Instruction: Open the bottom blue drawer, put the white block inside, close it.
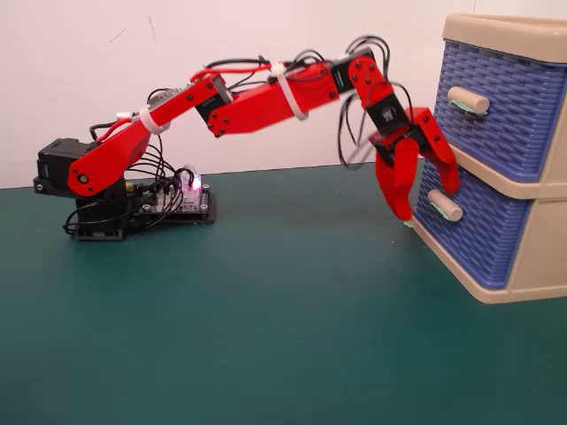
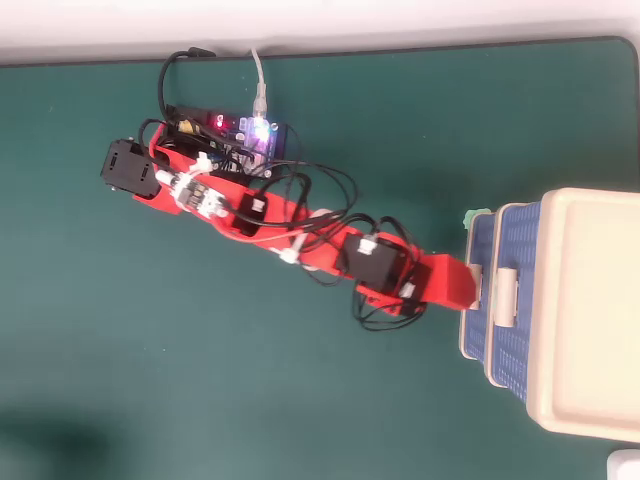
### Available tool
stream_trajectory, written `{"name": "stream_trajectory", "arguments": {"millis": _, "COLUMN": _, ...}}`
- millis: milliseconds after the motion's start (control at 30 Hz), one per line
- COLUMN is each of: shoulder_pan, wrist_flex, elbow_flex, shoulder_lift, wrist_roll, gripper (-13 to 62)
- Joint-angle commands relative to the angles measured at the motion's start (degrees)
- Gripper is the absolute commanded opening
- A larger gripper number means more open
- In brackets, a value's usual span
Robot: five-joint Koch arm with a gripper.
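The bottom blue drawer (image 1: 483,232) sits pushed into the beige cabinet (image 1: 542,252), its front nearly flush with the frame; in the overhead view only its front edge (image 2: 474,335) sticks out. My red gripper (image 1: 429,202) is open at the drawer's front, one finger (image 1: 399,188) on the left of the beige handle (image 1: 446,205) and the other above it. From above the gripper (image 2: 474,286) presses against the drawer front. The white block is hidden.
The upper blue drawer (image 1: 500,96) is shut above. The arm's base (image 1: 80,181) and a lit controller board (image 2: 240,135) with cables stand at the far left of the green mat (image 1: 266,336). A small greenish bit (image 2: 472,216) lies at the cabinet's corner.
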Motion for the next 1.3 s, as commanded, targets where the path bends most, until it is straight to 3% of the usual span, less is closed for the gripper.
{"name": "stream_trajectory", "arguments": {"millis": 0, "shoulder_pan": 5.80, "wrist_flex": 13.80, "elbow_flex": -2.37, "shoulder_lift": 11.07, "wrist_roll": 0.70, "gripper": 34.5}}
{"name": "stream_trajectory", "arguments": {"millis": 133, "shoulder_pan": 18.81, "wrist_flex": 29.62, "elbow_flex": -0.70, "shoulder_lift": 20.65, "wrist_roll": -4.13, "gripper": 34.2}}
{"name": "stream_trajectory", "arguments": {"millis": 233, "shoulder_pan": 31.64, "wrist_flex": 30.41, "elbow_flex": 10.37, "shoulder_lift": 29.18, "wrist_roll": -13.45, "gripper": 34.2}}
{"name": "stream_trajectory", "arguments": {"millis": 367, "shoulder_pan": 51.50, "wrist_flex": 29.53, "elbow_flex": 38.85, "shoulder_lift": 44.65, "wrist_roll": -36.74, "gripper": 34.1}}
{"name": "stream_trajectory", "arguments": {"millis": 567, "shoulder_pan": 81.30, "wrist_flex": 19.95, "elbow_flex": 75.50, "shoulder_lift": 55.55, "wrist_roll": -69.79, "gripper": 33.9}}
{"name": "stream_trajectory", "arguments": {"millis": 700, "shoulder_pan": 82.53, "wrist_flex": 9.14, "elbow_flex": 97.82, "shoulder_lift": 61.70, "wrist_roll": -71.81, "gripper": 34.0}}
{"name": "stream_trajectory", "arguments": {"millis": 967, "shoulder_pan": 82.18, "wrist_flex": 2.11, "elbow_flex": 133.24, "shoulder_lift": 90.53, "wrist_roll": -71.89, "gripper": 34.2}}
{"name": "stream_trajectory", "arguments": {"millis": 1267, "shoulder_pan": 81.30, "wrist_flex": 7.03, "elbow_flex": 136.67, "shoulder_lift": 89.91, "wrist_roll": -73.65, "gripper": 34.5}}
